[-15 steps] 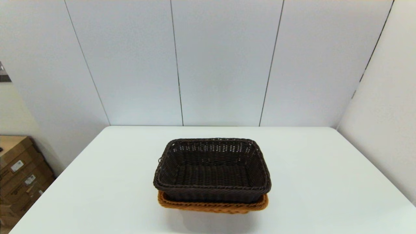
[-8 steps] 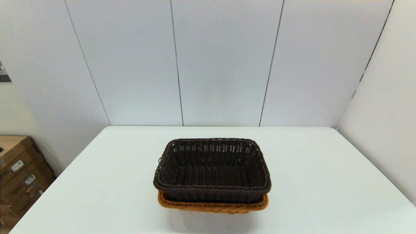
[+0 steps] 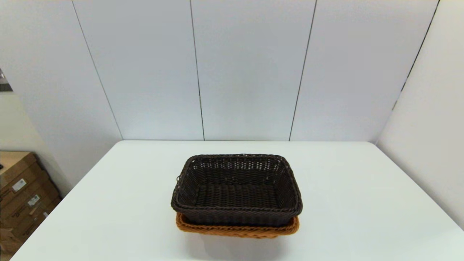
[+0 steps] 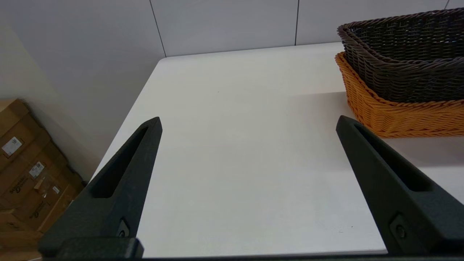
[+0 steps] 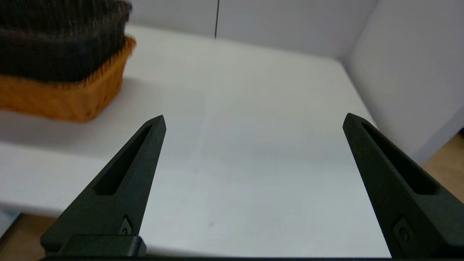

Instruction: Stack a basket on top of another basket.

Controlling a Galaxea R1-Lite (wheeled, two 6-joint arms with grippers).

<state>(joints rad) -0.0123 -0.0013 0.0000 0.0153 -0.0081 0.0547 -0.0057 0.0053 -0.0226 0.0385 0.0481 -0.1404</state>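
When you look down from the head camera, you see the dark brown basket already sitting inside the orange-tan basket. Only a thin strip of the orange one peeks out under the front of the dark one. The pair sits near the middle of the white desk, a bit toward the robot's side.

Both arms are out of the head view. You can find them only in their own wrist cameras. The left hand has its two black fingers spread wide apart, and nothing is between them but bare desk. The stacked baskets are off to one side of it, near but not touching. The right hand is wide open too, and it holds nothing. It is raised well above the desktop, with the baskets off to its side as well.

From the left wrist camera you can see the dark basket's rim sitting above the orange rim, and it looks snug and fairly level.

So the stacking looks done to me. Neither hand is touching a basket. You may want to check that the top basket sits straight, since a little more orange shows at the front than anywhere else. Some cardboard boxes sit on the floor beside the desk.
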